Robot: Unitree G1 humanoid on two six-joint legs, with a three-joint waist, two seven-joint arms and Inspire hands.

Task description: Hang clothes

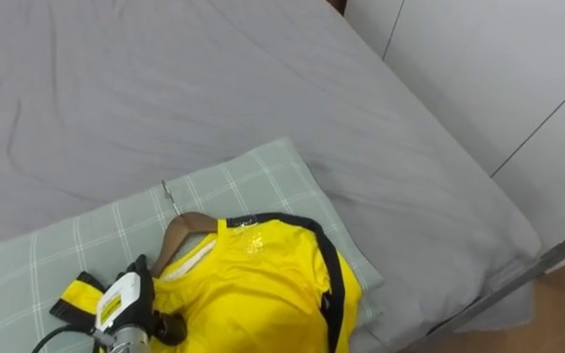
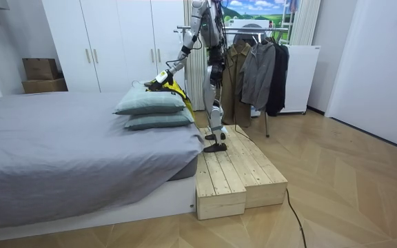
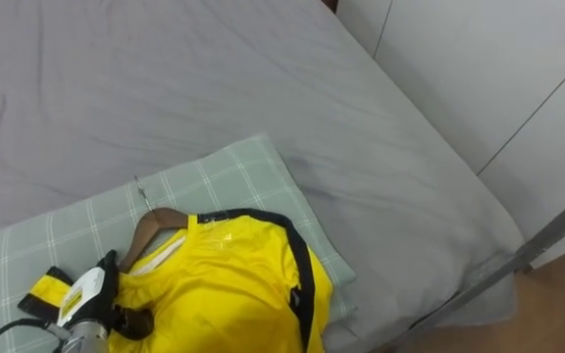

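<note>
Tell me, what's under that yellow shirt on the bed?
A wooden hanger pokes out at the collar of the yellow shirt; its arms are mostly covered by the cloth. Beneath lies a green checked pillow, stacked on a second pillow.

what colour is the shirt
The shirt is yellow with black trim; left eye view shows it best.
</note>
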